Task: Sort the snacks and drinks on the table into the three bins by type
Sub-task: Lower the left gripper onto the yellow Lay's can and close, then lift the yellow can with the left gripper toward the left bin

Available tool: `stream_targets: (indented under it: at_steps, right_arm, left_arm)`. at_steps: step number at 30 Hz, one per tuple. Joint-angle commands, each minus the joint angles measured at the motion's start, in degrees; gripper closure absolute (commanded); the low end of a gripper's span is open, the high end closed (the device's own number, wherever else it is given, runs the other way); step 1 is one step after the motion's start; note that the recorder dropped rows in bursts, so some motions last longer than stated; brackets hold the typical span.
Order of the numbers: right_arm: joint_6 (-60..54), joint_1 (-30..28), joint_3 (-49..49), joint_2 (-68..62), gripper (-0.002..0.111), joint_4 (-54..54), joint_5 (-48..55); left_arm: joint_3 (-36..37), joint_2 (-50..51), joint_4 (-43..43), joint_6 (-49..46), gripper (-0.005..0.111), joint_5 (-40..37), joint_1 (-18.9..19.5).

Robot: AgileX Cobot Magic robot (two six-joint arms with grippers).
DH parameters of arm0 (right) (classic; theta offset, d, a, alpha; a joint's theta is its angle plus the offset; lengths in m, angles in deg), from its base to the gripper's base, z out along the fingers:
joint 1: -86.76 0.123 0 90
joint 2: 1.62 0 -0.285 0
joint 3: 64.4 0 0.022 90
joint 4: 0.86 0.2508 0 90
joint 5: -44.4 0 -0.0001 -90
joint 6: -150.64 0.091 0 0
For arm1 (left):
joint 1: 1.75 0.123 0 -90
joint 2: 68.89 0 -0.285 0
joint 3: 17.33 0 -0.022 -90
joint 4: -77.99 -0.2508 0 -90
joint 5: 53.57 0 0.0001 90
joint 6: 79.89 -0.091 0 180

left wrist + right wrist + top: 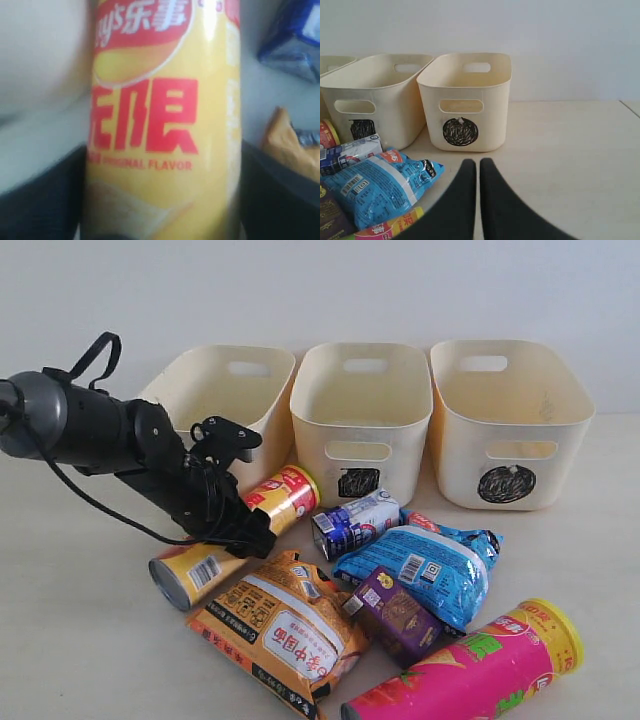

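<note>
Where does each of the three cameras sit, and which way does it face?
Exterior view: off the arms, facing the table and wall; shows the left arm, left pincer at the yellow chip tube.
Left wrist view: on the left arm, close on that tube between dark fingers.
Right wrist view: on the right arm, low, facing the circle bin; shut right pincer shows.
Shared: exterior and right wrist both show circle bin and blue bag.
</note>
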Motion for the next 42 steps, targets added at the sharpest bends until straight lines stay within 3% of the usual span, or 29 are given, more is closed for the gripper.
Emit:
stream_targets:
  at_steps: [1, 14, 23, 34, 42]
  right_arm:
    - [-0.1, 0.0, 0.0, 0.3, 0.108, 0.1, -0.2]
    - [-0.1, 0.0, 0.0, 0.3, 0.108, 0.1, -0.2]
    - [-0.1, 0.0, 0.0, 0.3, 0.108, 0.1, -0.2]
    - [-0.1, 0.0, 0.0, 0.3, 0.108, 0.1, -0.2]
    - [-0.1, 0.0, 0.0, 0.3, 0.108, 0.1, -0.2]
  left_arm:
    - [-0.1, -3.2, 0.5, 0.2, 0.103, -3.9, -0.1]
    - [-0.1, -7.6, -1.3, 0.7, 0.103, -17.5, -0.1]
    - [-0.1, -10.8, -1.7, 4.5, 0.103, -21.8, 0.0]
    - [-0.1, -16.2, -8.5, 10.8, 0.103, -33.9, 0.1]
    - [-0.1, -23.5, -8.5, 9.5, 0.103, -35.9, 0.1]
